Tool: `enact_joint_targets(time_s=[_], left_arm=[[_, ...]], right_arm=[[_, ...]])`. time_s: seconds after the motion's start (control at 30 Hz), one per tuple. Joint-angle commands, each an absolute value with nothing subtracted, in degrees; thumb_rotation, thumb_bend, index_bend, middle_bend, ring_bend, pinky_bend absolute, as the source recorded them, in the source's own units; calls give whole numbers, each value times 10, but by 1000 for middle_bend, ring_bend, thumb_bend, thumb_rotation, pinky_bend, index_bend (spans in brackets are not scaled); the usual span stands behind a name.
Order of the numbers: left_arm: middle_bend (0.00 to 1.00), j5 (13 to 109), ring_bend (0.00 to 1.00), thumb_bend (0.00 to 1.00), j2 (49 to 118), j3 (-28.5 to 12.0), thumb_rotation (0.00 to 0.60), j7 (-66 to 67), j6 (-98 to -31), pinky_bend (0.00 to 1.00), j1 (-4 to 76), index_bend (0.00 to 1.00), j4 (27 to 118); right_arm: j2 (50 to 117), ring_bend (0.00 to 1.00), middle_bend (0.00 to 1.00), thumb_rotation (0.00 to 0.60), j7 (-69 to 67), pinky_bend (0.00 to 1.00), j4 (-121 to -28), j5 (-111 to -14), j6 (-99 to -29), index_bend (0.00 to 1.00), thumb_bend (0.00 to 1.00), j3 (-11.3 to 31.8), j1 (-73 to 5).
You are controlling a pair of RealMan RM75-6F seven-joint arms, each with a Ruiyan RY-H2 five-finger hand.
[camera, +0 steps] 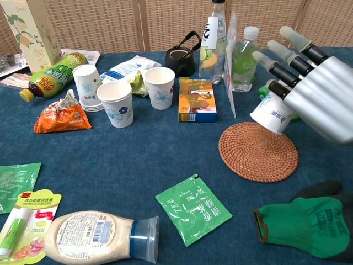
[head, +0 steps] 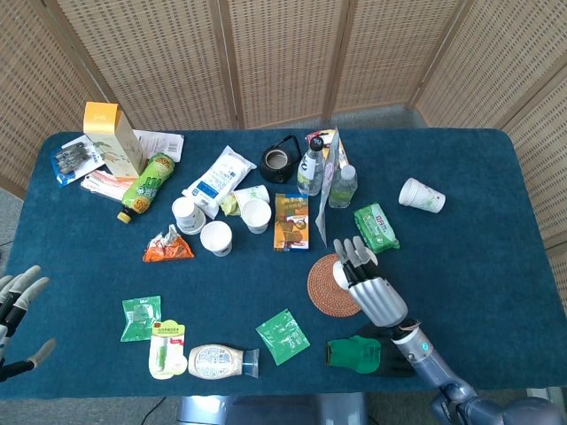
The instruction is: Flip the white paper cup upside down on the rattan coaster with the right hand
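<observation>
White paper cup [camera: 273, 114] sits in our right hand [camera: 314, 91], tipped mouth-down and leftward, hanging just above the far right part of the rattan coaster [camera: 257, 151]; from the chest view its rim seems to clear the weave, though we cannot be sure it is not touching. Our fingers [camera: 287, 55] stretch out long over the cup's upper side while the hand grasps it from above and the right. In the head view the same hand [head: 369, 282] covers most of the cup, only a pale sliver [head: 340, 276] showing over the coaster [head: 330, 289]. Our left hand [head: 16, 305] hovers well above the near left edge of the table, fingers spread and holding nothing. Near the coaster on the right lies a green work glove [camera: 303, 221], and a green tea sachet [camera: 194, 208] lies near and left of it. Farther off stand three more paper cups [camera: 117, 103] and an orange snack box [camera: 197, 99].
</observation>
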State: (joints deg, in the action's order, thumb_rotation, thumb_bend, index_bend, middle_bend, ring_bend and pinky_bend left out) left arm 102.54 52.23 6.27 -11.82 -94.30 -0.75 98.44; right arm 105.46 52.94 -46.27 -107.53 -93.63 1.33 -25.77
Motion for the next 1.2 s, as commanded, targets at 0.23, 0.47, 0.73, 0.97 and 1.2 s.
enact_joint_targets(time_s=[0.23, 0.47, 0.73, 0.97, 1.2], left_arm=[[0, 1026, 0, 333, 521, 63, 600, -121, -942, 0, -7, 0, 984], [0, 1026, 0, 333, 521, 63, 600, -123, -943, 0, -6, 0, 985], [0, 1026, 0, 334, 520, 64, 600, -124, -942, 0, -6, 0, 984], [0, 1028, 0, 333, 520, 64, 600, -123, -942, 0, -6, 0, 985], [0, 1027, 0, 334, 521, 64, 600, -122, -942, 0, -6, 0, 985]], right_arm=[[1054, 0, 0, 600, 562, 0, -452, -1094, -923, 353, 578, -8, -259], [1054, 0, 0, 600, 590, 0, -451, -1096, -908, 252, 579, -13, -257], [1042, 0, 0, 600, 599, 0, -466, -1099, -906, 194, 580, -17, -254], [1023, 0, 0, 600, 609, 0, -498, -1103, -898, 102, 577, -24, -249], [1010, 0, 0, 600, 623, 0, -525, -1104, -887, 30, 562, -22, -249]])
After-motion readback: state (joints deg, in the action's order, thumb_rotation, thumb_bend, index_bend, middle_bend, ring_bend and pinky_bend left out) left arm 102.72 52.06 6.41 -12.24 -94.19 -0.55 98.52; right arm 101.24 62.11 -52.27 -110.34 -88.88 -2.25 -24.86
